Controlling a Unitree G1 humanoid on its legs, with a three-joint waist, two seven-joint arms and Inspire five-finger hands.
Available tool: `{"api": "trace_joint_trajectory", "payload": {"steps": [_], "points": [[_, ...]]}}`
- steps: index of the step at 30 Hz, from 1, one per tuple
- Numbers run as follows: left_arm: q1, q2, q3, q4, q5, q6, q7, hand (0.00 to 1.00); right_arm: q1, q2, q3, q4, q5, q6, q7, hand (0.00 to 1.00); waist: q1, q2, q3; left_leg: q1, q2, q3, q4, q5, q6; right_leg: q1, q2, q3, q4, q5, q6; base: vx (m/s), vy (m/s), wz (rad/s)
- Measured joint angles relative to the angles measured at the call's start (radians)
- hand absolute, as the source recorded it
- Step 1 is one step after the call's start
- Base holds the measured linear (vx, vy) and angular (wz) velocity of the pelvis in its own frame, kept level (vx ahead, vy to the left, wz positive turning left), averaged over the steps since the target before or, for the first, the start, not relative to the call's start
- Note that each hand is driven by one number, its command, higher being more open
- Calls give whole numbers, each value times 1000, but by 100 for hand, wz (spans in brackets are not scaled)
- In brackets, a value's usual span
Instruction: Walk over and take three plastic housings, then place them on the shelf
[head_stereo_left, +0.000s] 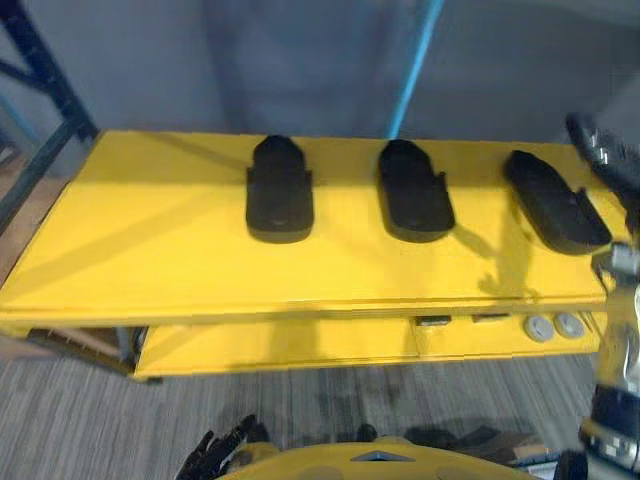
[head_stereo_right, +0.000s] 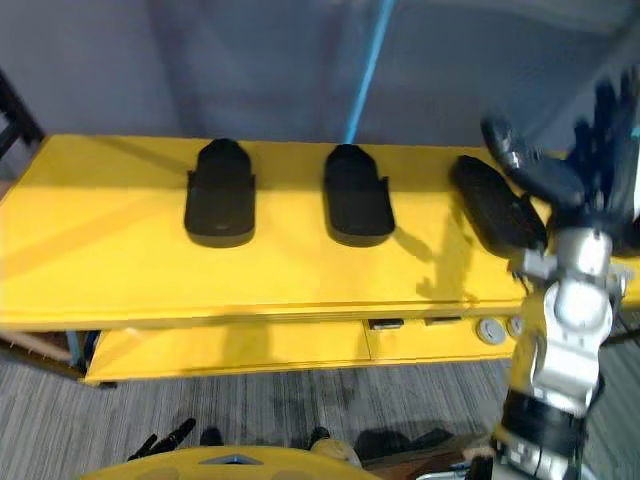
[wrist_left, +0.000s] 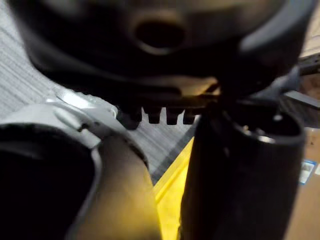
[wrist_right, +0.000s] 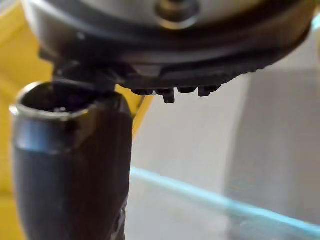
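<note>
Three black plastic housings lie in a row on the yellow shelf top (head_stereo_left: 150, 240): a left one (head_stereo_left: 279, 190), a middle one (head_stereo_left: 413, 192) and a right one (head_stereo_left: 555, 203). My right hand (head_stereo_right: 600, 135) is raised just right of and above the right housing (head_stereo_right: 495, 205). It is open, with its fingers spread and thumb (head_stereo_right: 520, 160) pointing over the housing, and it holds nothing. My left hand (head_stereo_left: 215, 455) hangs low at the near left, well below the shelf, with its fingers relaxed and empty.
A lower yellow level (head_stereo_left: 280, 345) sits under the top, with two small white round parts (head_stereo_left: 555, 326) at its right end. A light blue pole (head_stereo_left: 415, 65) rises behind the shelf. A dark blue rack frame (head_stereo_left: 40, 70) stands at the far left. Grey carpet (head_stereo_left: 100, 420) lies in front.
</note>
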Motion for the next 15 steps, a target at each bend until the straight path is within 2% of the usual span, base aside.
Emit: {"api": "trace_joint_trajectory", "payload": {"steps": [3, 4, 7, 10, 15], "points": [[5, -30, 29, 2, 6, -1, 20, 100, 201, 105, 5, -25, -1, 2, 73, 100, -23, 24, -18, 26, 15, 47, 0, -17, -11, -1, 17, 39, -8, 3, -3, -2, -18, -50], [4, -40, 28, 4, 38, -2, 26, 100, 264, 139, 36, -27, -3, 19, 109, 100, -40, 35, -31, 28, 22, 56, 0, -20, -12, -1, 19, 47, -15, 7, -3, -9, -14, -21], [1, -38, 24, 9, 81, -1, 31, 100, 342, 161, 123, 3, -22, 31, 145, 100, -54, 39, -34, 30, 27, 61, 0, -21, -14, -2, 25, 49, -13, 5, -1, -26, -13, -6], [0, -34, 18, 19, 81, 2, 37, 100, 370, 165, 220, 51, -29, 32, 175, 100, -58, 43, -36, 29, 28, 67, 0, -22, -16, -10, 30, 60, -4, 1, -6, -26, -13, -3], [-22, -8, -25, 43, 82, 17, 58, 100, 370, 202, 286, 160, -60, 42, 184, 100, -51, 45, -38, 30, 27, 73, 0, -25, -14, -13, 27, 69, -1, 0, -8, -3, 5, -3]]}}
